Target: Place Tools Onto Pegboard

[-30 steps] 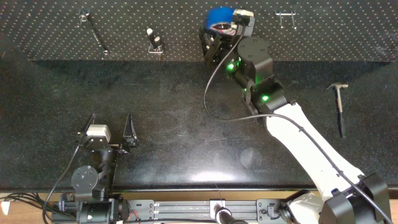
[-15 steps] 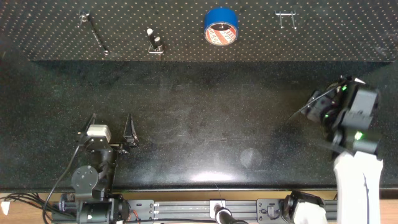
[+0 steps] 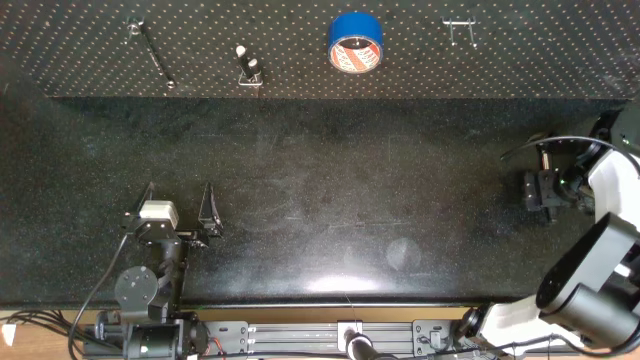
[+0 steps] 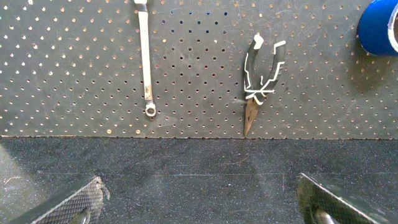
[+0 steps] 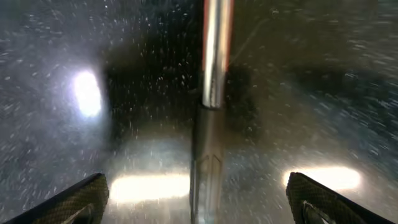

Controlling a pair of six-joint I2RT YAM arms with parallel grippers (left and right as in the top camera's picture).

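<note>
On the pegboard hang a wrench, pliers and a blue tape roll; a bare double hook sits to the right of them. The hammer lies on the black table at the far right. My right gripper is low over its handle and open. In the right wrist view the hammer runs between the two spread fingers of the right gripper, metal shaft ahead and dark grip nearest. My left gripper stands open and empty at the front left, facing the wrench and pliers.
The black table stretches between the two arms. The right arm's cable loops near the hammer. The tape roll shows at the edge of the left wrist view.
The right arm left the tape roll on the pegboard, swung to the far right and came down over the hammer's handle. The left arm has kept still.
</note>
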